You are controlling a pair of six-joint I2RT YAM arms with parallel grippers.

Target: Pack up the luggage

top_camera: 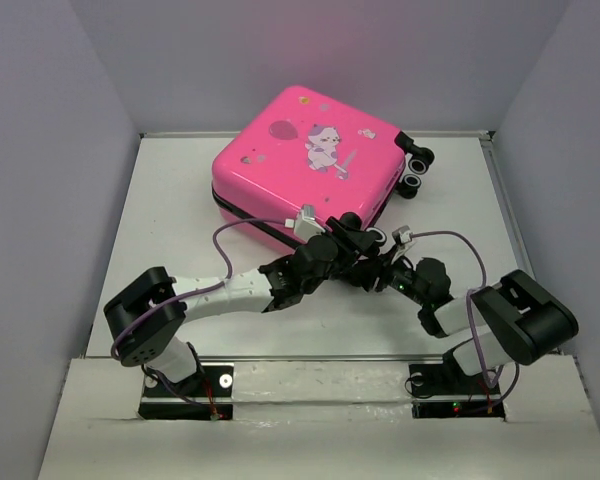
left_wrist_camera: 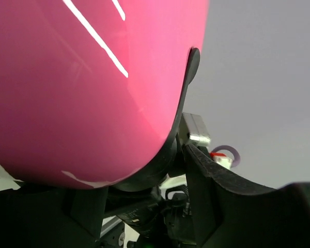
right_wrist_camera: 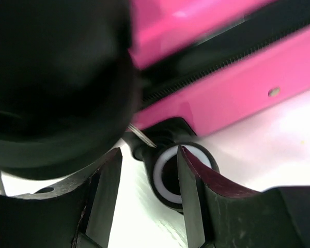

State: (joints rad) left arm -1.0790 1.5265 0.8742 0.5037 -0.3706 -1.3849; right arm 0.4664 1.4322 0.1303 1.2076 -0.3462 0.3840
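The luggage (top_camera: 300,150), a hot-pink hard-shell case with a cartoon print, lies flat and closed at the back of the table. Both grippers meet at its near right corner. My left gripper (top_camera: 342,238) has the pink shell (left_wrist_camera: 82,88) and its black trim between its fingers (left_wrist_camera: 212,181), and the jaws rest against that corner (left_wrist_camera: 144,175). My right gripper (top_camera: 378,262) is open (right_wrist_camera: 149,155) low by the table. A black wheel with a white ring (right_wrist_camera: 163,178) sits just beyond its right finger, under the pink side (right_wrist_camera: 237,103). The left arm's dark bulk blurs the top left of that view.
The white table (top_camera: 180,220) is boxed in by grey walls on three sides. Two more black wheels (top_camera: 417,165) stick out at the case's far right corner. A raised ledge (top_camera: 310,370) runs along the near edge by the arm bases.
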